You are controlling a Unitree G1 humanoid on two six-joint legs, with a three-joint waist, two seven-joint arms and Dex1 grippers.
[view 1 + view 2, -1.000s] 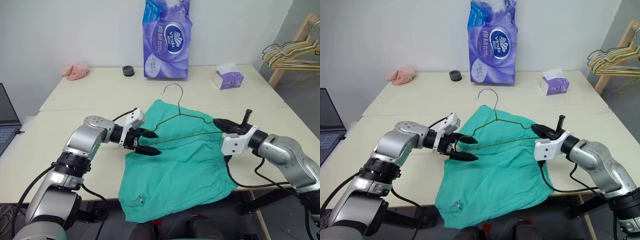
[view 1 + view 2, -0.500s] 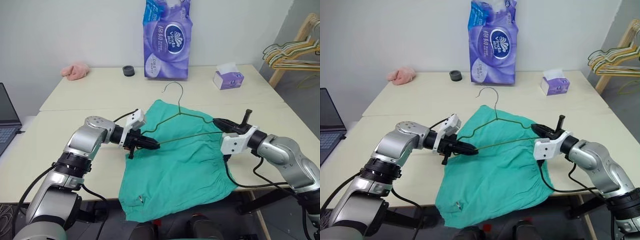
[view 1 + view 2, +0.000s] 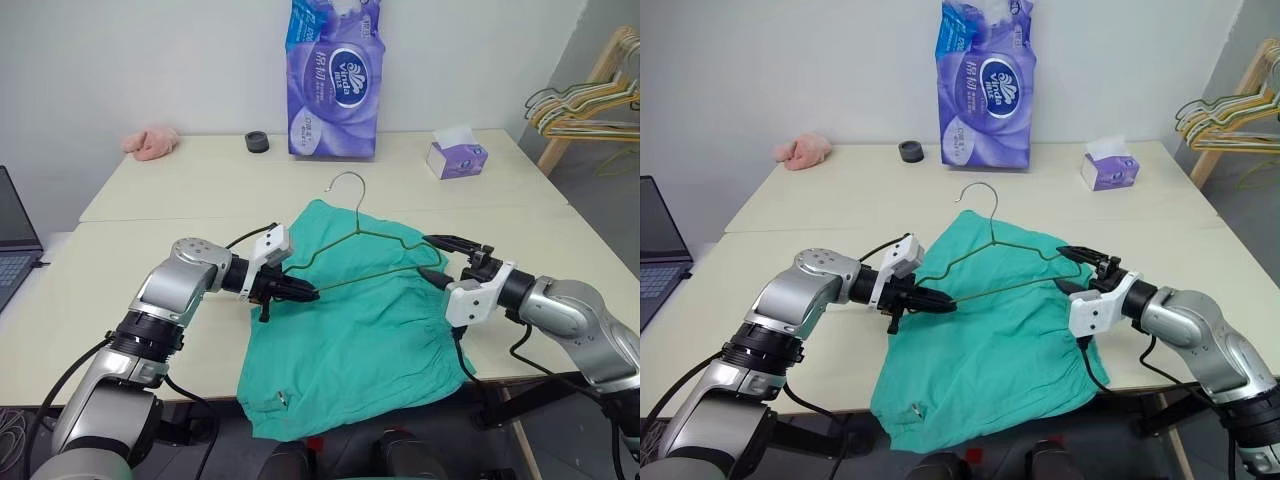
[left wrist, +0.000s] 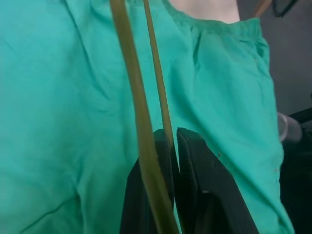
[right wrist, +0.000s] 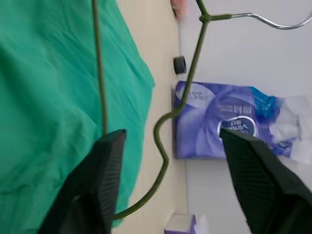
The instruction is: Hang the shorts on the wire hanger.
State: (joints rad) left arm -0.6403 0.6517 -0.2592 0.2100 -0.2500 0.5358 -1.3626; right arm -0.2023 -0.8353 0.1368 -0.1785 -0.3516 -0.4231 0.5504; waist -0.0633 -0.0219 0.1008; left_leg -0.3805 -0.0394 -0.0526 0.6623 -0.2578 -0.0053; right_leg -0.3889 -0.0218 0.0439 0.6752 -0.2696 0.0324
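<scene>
Above the teal-green fabric shorts, the left hand has clamped the thin olive-green wire hanger; the right hand has released it, fingers apart.

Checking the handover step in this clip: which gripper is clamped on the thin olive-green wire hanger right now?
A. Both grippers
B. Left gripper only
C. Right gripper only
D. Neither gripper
B: the left gripper is pinched shut on the thin olive-green wire hanger above the teal-green fabric shorts, while the right gripper stands with its fingers spread apart around the wire's other end.
</scene>
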